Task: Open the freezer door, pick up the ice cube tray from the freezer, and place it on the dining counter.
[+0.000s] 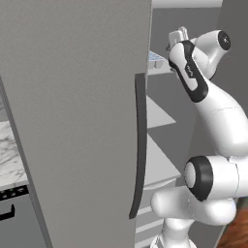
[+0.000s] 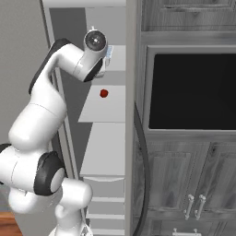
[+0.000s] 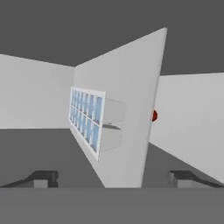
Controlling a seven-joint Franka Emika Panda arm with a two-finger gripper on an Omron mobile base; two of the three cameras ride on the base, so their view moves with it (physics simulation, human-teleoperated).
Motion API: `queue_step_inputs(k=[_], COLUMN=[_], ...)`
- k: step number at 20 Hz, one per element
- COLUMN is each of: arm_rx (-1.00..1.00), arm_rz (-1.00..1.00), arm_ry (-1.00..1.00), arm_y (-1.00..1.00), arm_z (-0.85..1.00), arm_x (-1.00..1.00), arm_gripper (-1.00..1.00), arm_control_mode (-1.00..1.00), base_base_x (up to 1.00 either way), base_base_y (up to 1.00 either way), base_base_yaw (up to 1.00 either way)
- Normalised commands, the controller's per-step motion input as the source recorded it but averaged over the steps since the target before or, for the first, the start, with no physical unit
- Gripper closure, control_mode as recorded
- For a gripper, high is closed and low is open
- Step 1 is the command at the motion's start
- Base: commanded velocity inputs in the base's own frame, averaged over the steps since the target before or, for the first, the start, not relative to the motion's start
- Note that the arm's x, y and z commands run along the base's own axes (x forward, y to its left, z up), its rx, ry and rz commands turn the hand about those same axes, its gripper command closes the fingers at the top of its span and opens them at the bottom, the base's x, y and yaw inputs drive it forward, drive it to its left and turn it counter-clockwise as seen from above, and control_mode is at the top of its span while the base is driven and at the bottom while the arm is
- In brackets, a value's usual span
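The freezer door stands swung open, a tall matte grey panel with its dark curved bar handle along the edge. Inside, on the top shelf, lies the pale-blue and white ice cube tray, which also peeks past the door edge. My arm reaches up into the freezer, with the gripper open, its fingertips wide apart and nothing between them. The tray lies ahead of the fingers, a short way off. The hand view is rolled, so the shelf looks upright there. The dining counter is out of view.
A small red thing lies on the shelf below the tray. Lower white shelves and drawers fill the freezer. A second grey door edge with a curved handle, a black oven window and panelled cabinets are at the right. A marble worktop is at the left.
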Motion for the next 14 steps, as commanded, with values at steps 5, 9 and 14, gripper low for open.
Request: queue_step_inputs(k=[5, 9, 14], arm_rx=[0.00, 0.00, 0.00], arm_rz=[0.00, 0.00, 0.00], arm_ry=[0.01, 0.02, 0.05], arm_y=[0.00, 0.00, 0.00], arm_z=[-0.07, -0.02, -0.04], arm_x=[0.53, 0.41, 0.36], arm_gripper=[-1.00, -1.00, -1.00], arm_control_mode=[-1.00, -1.00, -1.00], base_base_x=[0.00, 0.00, 0.00], base_base_y=[0.00, 0.00, 0.00], base_base_yaw=[0.00, 0.00, 0.00])
